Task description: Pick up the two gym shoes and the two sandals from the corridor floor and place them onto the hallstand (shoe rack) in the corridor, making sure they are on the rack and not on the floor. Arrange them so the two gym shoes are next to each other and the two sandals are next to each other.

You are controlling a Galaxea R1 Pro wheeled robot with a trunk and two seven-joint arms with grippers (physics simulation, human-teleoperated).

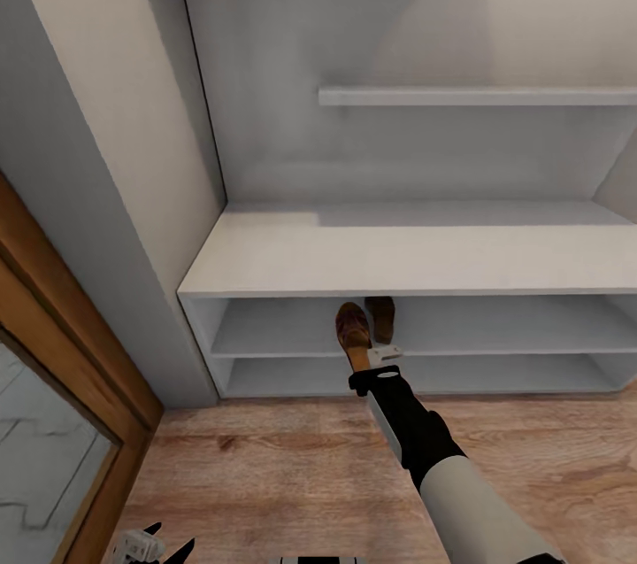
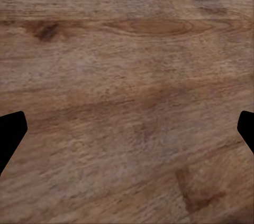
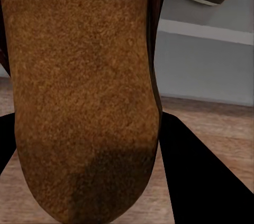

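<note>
Left gripper (image 1: 150,546) hangs low over the corridor floor (image 2: 127,102), jaws wide, nothing between them. Hallstand (image 1: 407,258) against the wall, bench top bare. Right gripper (image 1: 376,360) reaches to the upper shoe shelf's front edge, jaws clamped on a brown sandal (image 1: 353,327). Second sandal (image 1: 381,318) sits on that shelf, just beside, right of the held one.

Right arm (image 1: 460,484): pale grey-white forearm shell, smooth, rounded; black tapering wrist section ahead of it; small white block at gripper base. Right gripper (image 3: 159,182): 2 flat matte black fingers. Left gripper (image 1: 150,544): white body, 2 black pointed fingers (image 2: 10,131), plain, no markings. No cables or screws visible.
</note>
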